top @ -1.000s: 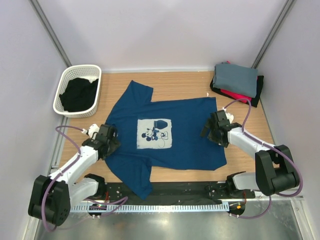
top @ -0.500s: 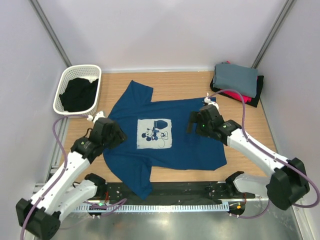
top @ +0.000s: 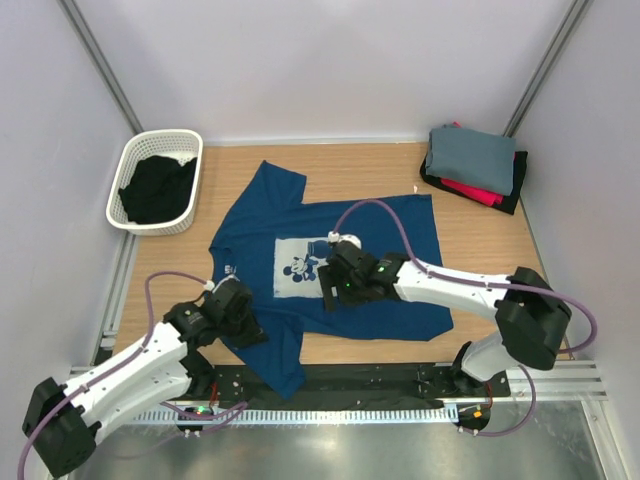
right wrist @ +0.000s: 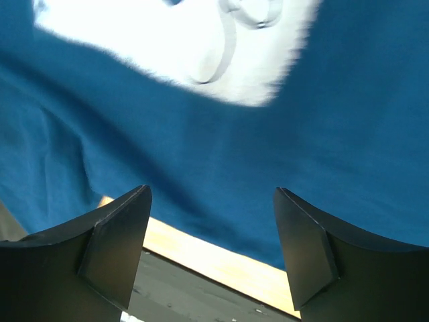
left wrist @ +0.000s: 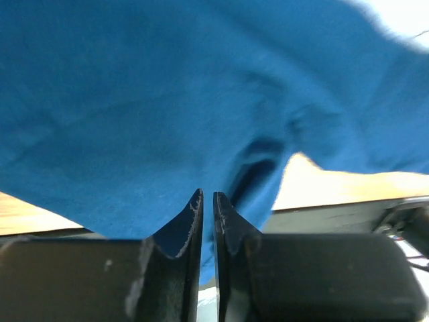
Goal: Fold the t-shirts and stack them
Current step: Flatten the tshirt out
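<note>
The left claw has its fingers pressed almost together, with only a thin slit between them. Blue cloth shows in that slit, but the claw only hangs over the lower left edge of the navy t-shirt. The right claw is spread wide and hangs over the cloth just under the pale print, gripping nothing.

The shirt lies open and flat in the middle of the bench, and one sleeve reaches over the lower edge.

I think the danger is here: neither side is caught. If the left arm grips and lifts alone, the shirt may drag sideways and wrinkle, and the fold would come out crooked. A thin pinch can also slip out. The right claw, so far inside the cloth, may push up a ridge. The folded stack sits at the upper right, well apart.
</note>
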